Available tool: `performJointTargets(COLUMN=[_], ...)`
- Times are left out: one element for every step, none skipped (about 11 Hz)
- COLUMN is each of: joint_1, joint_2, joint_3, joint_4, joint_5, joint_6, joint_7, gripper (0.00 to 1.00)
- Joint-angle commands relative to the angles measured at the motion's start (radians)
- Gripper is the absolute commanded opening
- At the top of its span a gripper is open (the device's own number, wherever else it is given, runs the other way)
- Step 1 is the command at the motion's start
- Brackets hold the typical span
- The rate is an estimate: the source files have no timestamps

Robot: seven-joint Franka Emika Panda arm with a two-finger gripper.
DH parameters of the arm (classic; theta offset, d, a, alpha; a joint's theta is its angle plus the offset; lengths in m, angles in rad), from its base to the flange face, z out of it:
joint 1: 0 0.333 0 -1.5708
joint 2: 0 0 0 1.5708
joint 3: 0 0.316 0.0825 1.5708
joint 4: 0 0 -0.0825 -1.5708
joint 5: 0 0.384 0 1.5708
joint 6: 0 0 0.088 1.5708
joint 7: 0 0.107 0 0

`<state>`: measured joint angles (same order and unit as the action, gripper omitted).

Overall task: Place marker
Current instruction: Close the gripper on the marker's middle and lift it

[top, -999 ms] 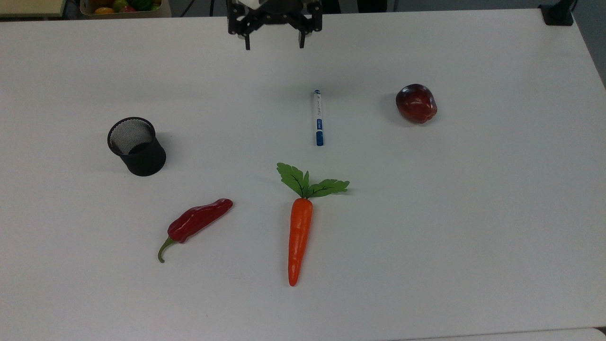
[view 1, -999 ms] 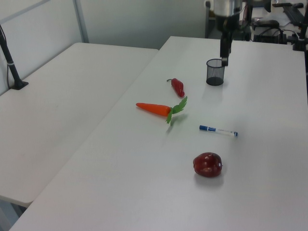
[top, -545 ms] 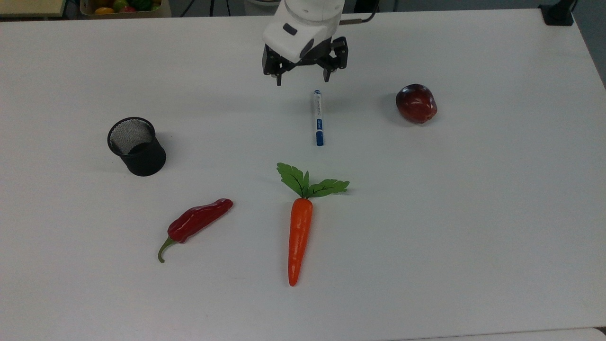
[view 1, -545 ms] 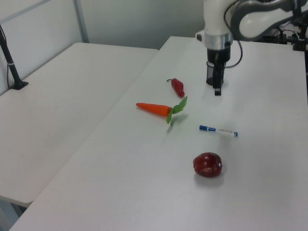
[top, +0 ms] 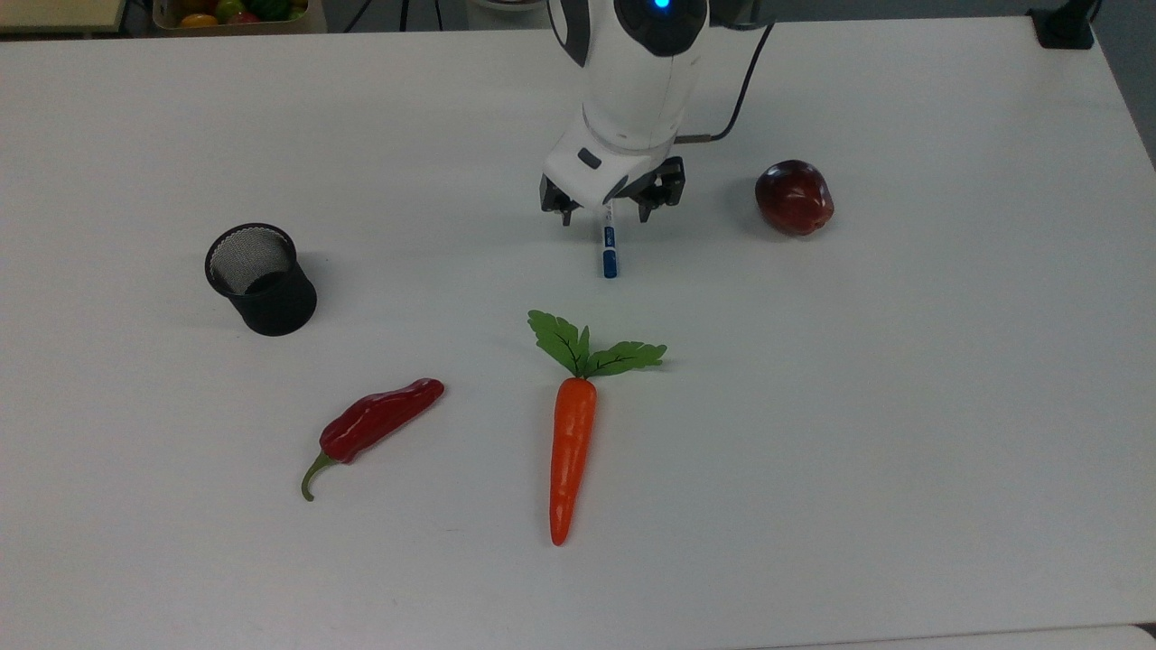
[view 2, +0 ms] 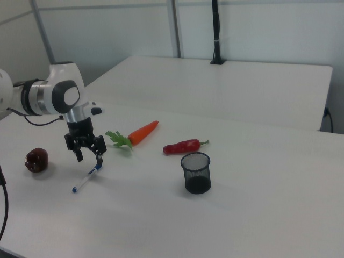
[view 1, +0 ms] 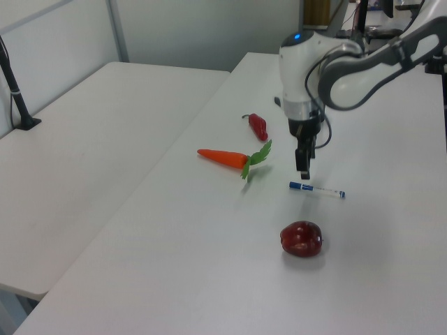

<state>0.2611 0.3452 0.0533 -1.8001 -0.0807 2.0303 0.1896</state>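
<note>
1. The arm (top: 643,81) is reaching down over the marker (top: 610,253) in the top view, so its white body is covering the marker's far half; only the blue cap, the label band and a bit of white barrel are showing below the gripper (top: 603,215)
2. The arm's upper links are running off the top edge of the top view, and in the right view its base is being cut off at the right view's left edge
3. The gripper's two black fingers are standing apart, one on either side of the marker as the top view shows it, with the jaws open and holding nothing
4. Whether the fingertips are touching the table (top: 903,406) or hovering just above it is hard to make out; in the left view the gripper (view 1: 303,169) is hanging just above the marker (view 1: 316,189), near its capped end
5. The marker is lying flat on the white table, between the dark red apple (top: 794,197) and the black mesh cup (top: 261,279), with the carrot (top: 573,431) near its capped end
6. The blue label band is carrying some pale print, but it is too small to read in any view
7. In the right view the marker (view 2: 86,179) is lying below the gripper (view 2: 88,153), its blue end pointing away from the near table edge
8. A red chilli pepper (top: 375,424) is lying beside the carrot, well apart from the marker
9. A box of fruit (top: 237,13) is peeking in at the top edge of the top view, mostly cut off
</note>
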Motion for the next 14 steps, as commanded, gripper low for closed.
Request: performJointTargets(joint_1=[0.021,0.023,0.023,0.023,0.023,0.024,0.027,0.033,0.033,0.033,0.033,0.033,0.032,0.032], joint_2=[0.024,0.031,0.049,0.051,0.052,0.052,0.060,0.061,0.061,0.060,0.057,0.051,0.038,0.019], joint_3=[-0.006,-0.007,-0.007,-0.007,-0.007,-0.007,-0.007,-0.007,-0.007,-0.007,-0.007,-0.007,-0.007,-0.007], joint_4=[-0.044,-0.045,-0.044,-0.044,-0.044,-0.044,-0.044,-0.042,-0.042,-0.038,-0.036,-0.033,-0.033,-0.027], joint_5=[0.007,0.007,0.004,0.001,-0.001,-0.001,-0.001,-0.004,-0.004,-0.004,-0.004,-0.002,-0.002,-0.004], joint_6=[0.095,0.120,0.129,0.139,0.143,0.143,0.145,0.143,0.143,0.139,0.136,0.130,0.119,0.096], joint_7=[0.051,0.060,0.074,0.077,0.077,0.077,0.086,0.097,0.097,0.099,0.099,0.100,0.108,0.120], gripper=[0.72,0.59,0.47,0.37,0.34,0.33,0.27,0.18,0.12,0.11,0.10,0.09,0.09,0.09])
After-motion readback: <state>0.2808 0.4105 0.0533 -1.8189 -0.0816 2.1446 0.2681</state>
